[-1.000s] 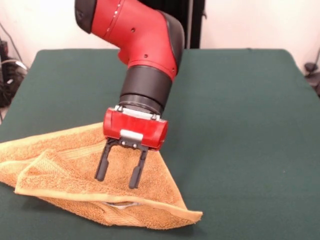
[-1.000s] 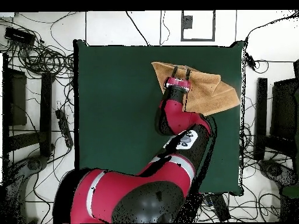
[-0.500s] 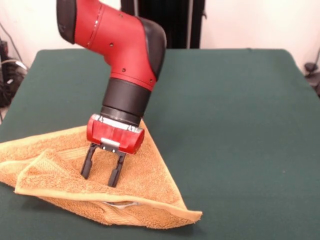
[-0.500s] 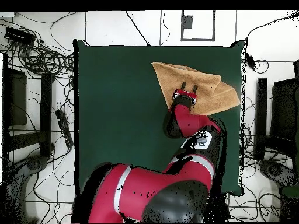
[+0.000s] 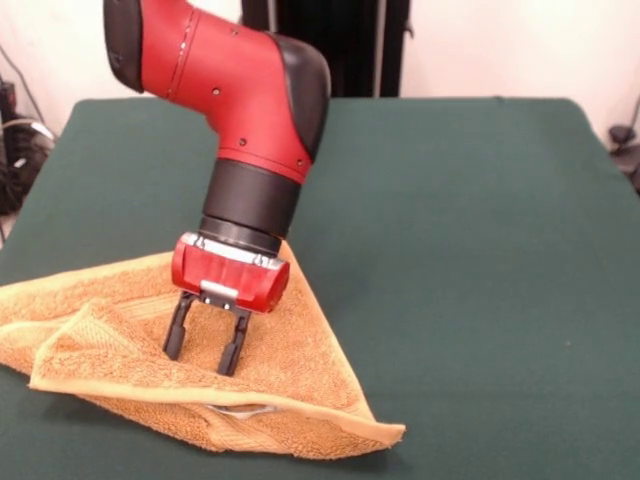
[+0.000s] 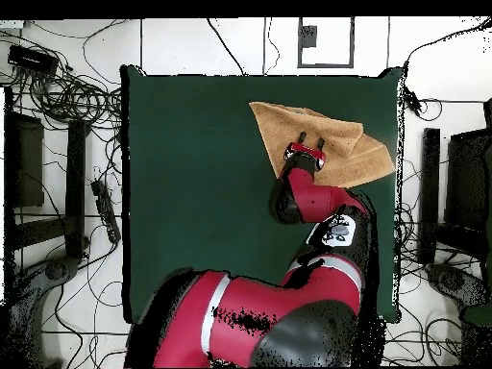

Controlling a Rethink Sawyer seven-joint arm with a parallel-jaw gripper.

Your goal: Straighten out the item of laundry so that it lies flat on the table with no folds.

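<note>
Towel [image 5: 150, 345], orange-tan terry, lies folded over itself into a rough triangle at about 8 o'clock in the front view, its near point toward 5 o'clock and a doubled flap [image 5: 95, 355] bunched at 9 o'clock, where the cloth runs off the picture's left side. In the overhead view the same towel [image 6: 341, 144] sits toward 1 o'clock on the bench, close to the far edge. A sliver of white, probably the label [image 5: 240, 408], peeks from under the near hem. Directly over the towel's middle hangs the pincer [image 5: 204, 342], its two black fingers [image 5: 232, 345] spread apart and empty, tips just above or barely touching the pile; which, I cannot tell. The long fold runs from 9 to 5 o'clock, just on the 6 o'clock side of the tips. My judgement: the top layer must be pinched and drawn toward the bare green bench [image 5: 470, 250] at 3 o'clock to open the fold.
</note>
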